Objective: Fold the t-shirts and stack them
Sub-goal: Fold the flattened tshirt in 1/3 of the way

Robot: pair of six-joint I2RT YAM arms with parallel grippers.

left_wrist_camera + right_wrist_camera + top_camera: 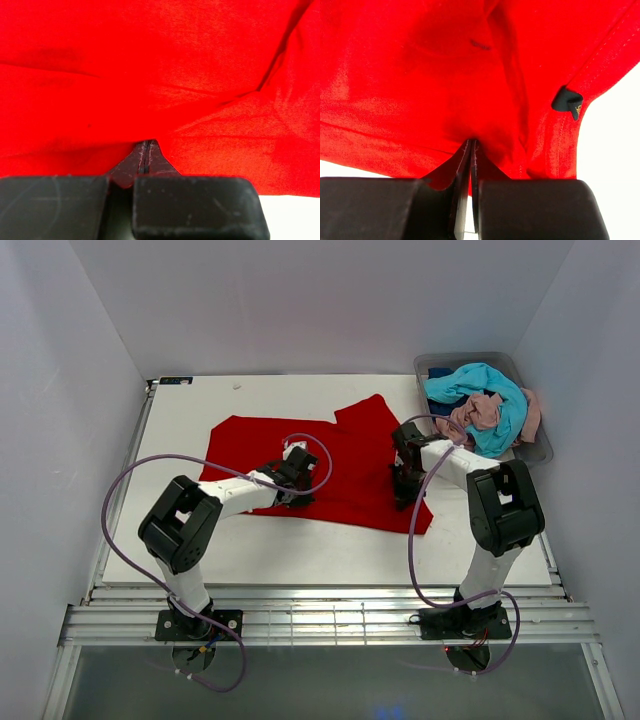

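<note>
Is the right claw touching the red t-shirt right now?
Touching. The right wrist view shows the right claw shut on a pinch of the red t-shirt, with the cloth puckering into its tips.

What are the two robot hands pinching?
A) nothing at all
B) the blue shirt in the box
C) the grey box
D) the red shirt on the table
D: the left gripper and the right gripper are each closed on a pinch of the red t-shirt, which lies spread on the table.
</note>
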